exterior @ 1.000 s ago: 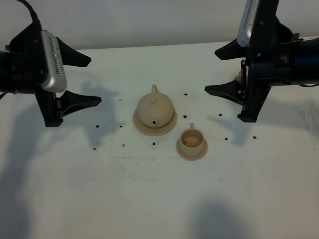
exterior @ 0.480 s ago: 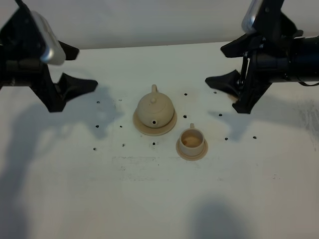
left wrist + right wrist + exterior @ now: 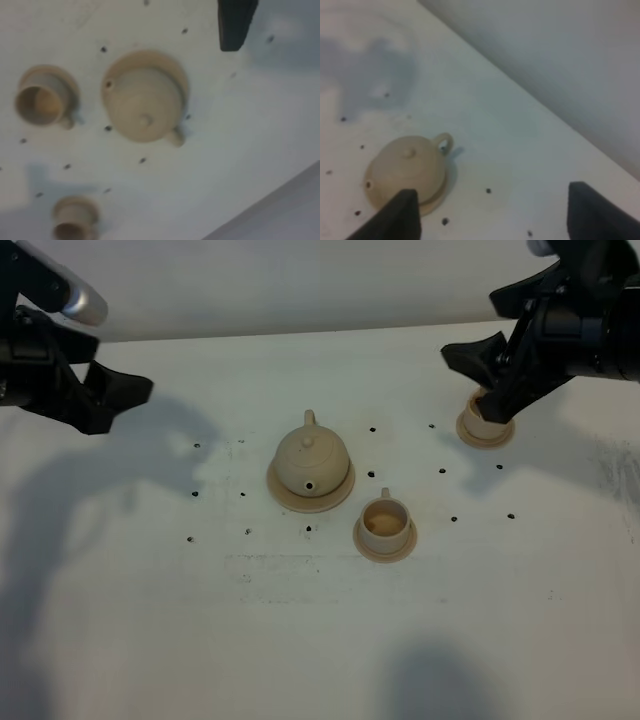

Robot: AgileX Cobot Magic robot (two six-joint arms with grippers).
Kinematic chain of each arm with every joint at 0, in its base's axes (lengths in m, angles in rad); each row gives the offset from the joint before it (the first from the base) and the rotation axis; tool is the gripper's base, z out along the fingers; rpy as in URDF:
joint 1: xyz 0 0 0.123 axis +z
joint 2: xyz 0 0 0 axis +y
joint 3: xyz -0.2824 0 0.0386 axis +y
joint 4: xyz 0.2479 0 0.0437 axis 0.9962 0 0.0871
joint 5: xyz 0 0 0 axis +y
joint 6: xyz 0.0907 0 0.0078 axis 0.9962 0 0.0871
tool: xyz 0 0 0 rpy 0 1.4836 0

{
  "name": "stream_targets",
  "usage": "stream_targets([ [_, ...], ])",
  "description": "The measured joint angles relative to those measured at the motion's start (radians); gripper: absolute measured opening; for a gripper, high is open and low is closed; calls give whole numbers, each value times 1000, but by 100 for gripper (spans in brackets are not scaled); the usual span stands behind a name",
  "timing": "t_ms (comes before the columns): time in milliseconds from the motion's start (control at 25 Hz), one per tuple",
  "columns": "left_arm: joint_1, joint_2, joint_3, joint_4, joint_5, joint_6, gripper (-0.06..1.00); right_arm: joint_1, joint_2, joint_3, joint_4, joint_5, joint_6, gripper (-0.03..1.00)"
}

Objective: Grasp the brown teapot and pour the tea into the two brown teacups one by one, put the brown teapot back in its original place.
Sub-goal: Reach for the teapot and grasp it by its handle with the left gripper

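The brown teapot (image 3: 312, 456) stands mid-table on its round tray (image 3: 340, 496), the original place, lid on, spout toward the front, handle toward the back. One brown teacup (image 3: 385, 520) sits on a saucer just right of and nearer than the tray. The other teacup (image 3: 484, 421) stands on its saucer at the back right, partly behind my right gripper (image 3: 497, 330). That gripper hovers open above it, empty; in its wrist view the right gripper (image 3: 502, 215) looks toward the teapot (image 3: 407, 170). My left gripper (image 3: 112, 355) hangs open and empty far left of the teapot (image 3: 142, 102).
The white table (image 3: 320, 640) carries several small dark screw holes around the tea set. A pale wall (image 3: 300, 280) closes the back edge. In the left wrist view one black finger (image 3: 235, 22) shows beyond the tray (image 3: 175, 70), with both cups (image 3: 40, 97) in view.
Both arms have lifted and drawn back toward the table's rear corners, the left further left, the right further right. The far teacup, hidden before by the right gripper, now shows.
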Motion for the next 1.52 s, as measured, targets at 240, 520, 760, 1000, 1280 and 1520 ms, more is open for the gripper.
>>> stream_targets([
  [240, 0, -60, 0, 139, -48, -185, 67, 0, -2, 0, -89, -18, 132, 59],
  [520, 0, -113, 0, 285, -55, -374, 67, -1, -27, 0, -230, -38, 312, 59],
  [760, 0, -128, 0, 349, -76, -518, 67, -53, -119, 0, -342, -29, 506, 59],
  [1000, 0, -129, 0, 349, -81, -602, 67, -93, -214, 0, -436, 44, 667, 59],
  [1280, 0, -129, 0, 300, -101, -642, 67, -94, -330, 0, -643, 196, 925, 56],
  [1520, -1, -84, 0, 229, -136, -601, 67, -94, -426, 0, -766, 350, 1086, 50],
])
